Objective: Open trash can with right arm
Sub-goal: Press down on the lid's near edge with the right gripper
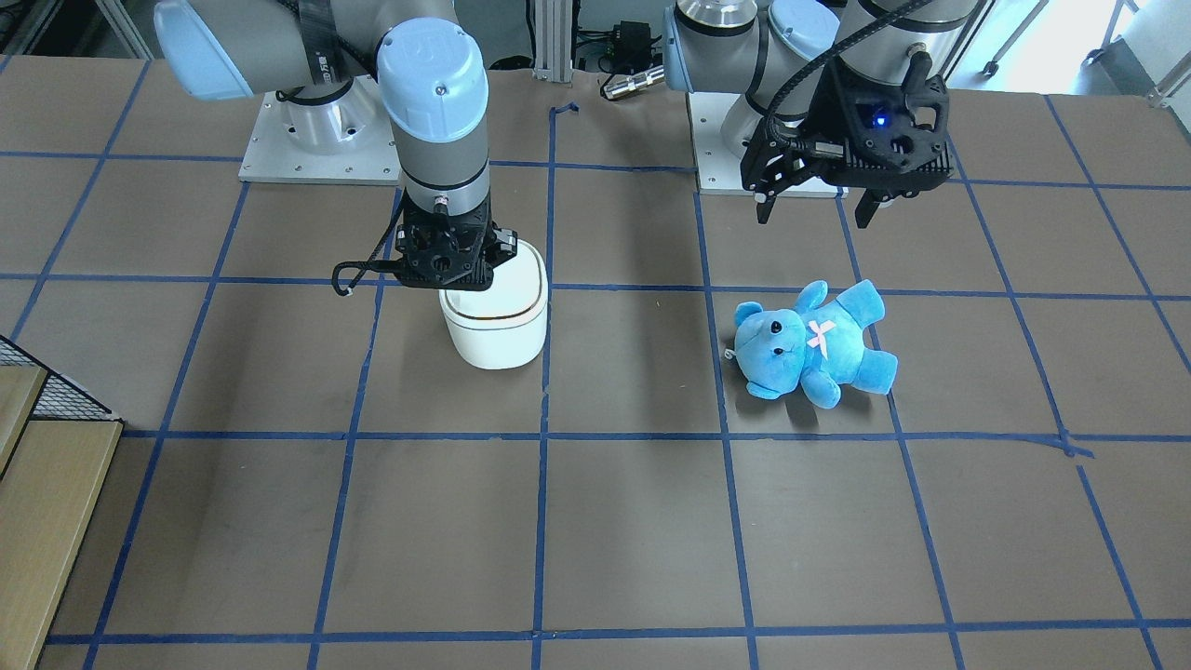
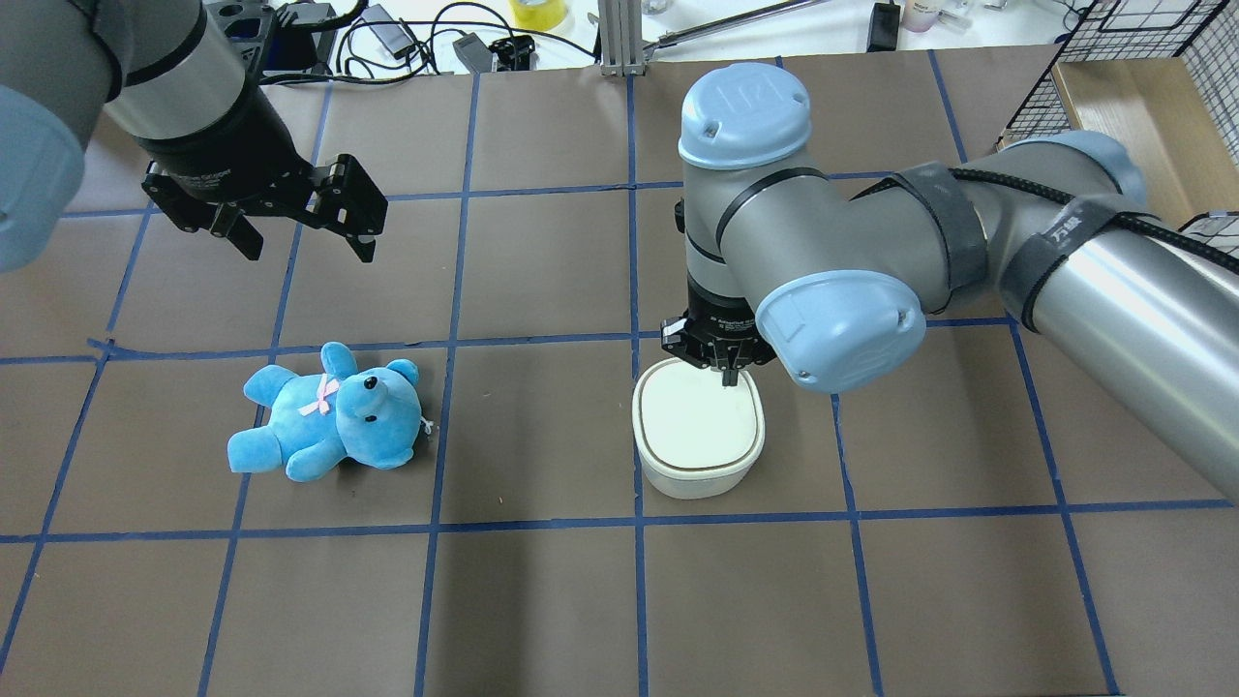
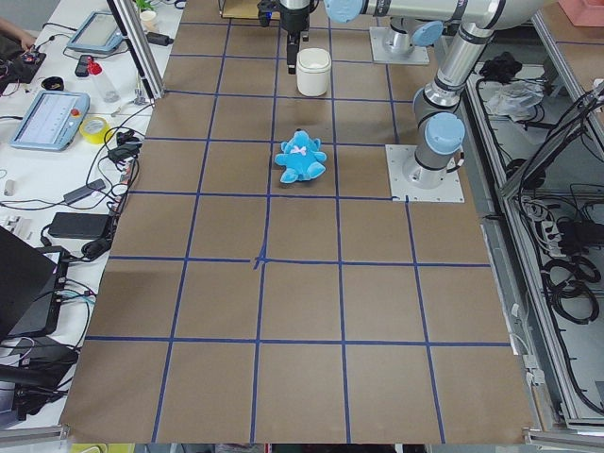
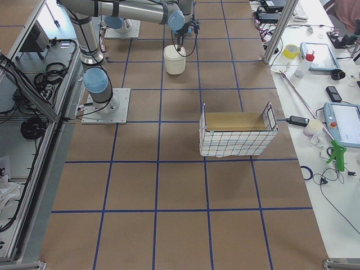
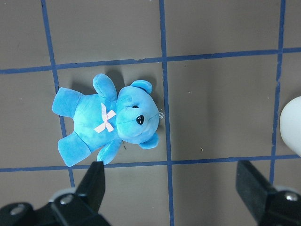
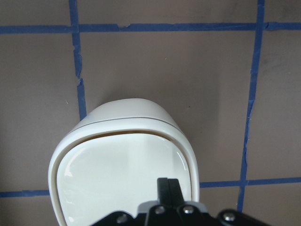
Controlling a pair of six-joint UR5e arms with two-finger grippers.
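The white trash can [image 2: 697, 436] stands on the brown table, and its flat lid lies closed. It also shows in the front view [image 1: 498, 326] and the right wrist view [image 6: 122, 165]. My right gripper [image 2: 728, 376] points straight down over the lid's front part, on the side away from the robot. Its fingers [image 6: 168, 186] are shut together with the tip at or just above the lid; I cannot tell if it touches. My left gripper [image 2: 300, 237] is open and empty. It hovers above the table behind the blue teddy bear [image 2: 329, 416].
The bear [image 5: 108, 120] lies on its back about two grid squares from the can. A wire basket with a wooden box [image 4: 236, 135] stands at the table's right end. The arm bases [image 1: 316, 140] sit along the robot's edge.
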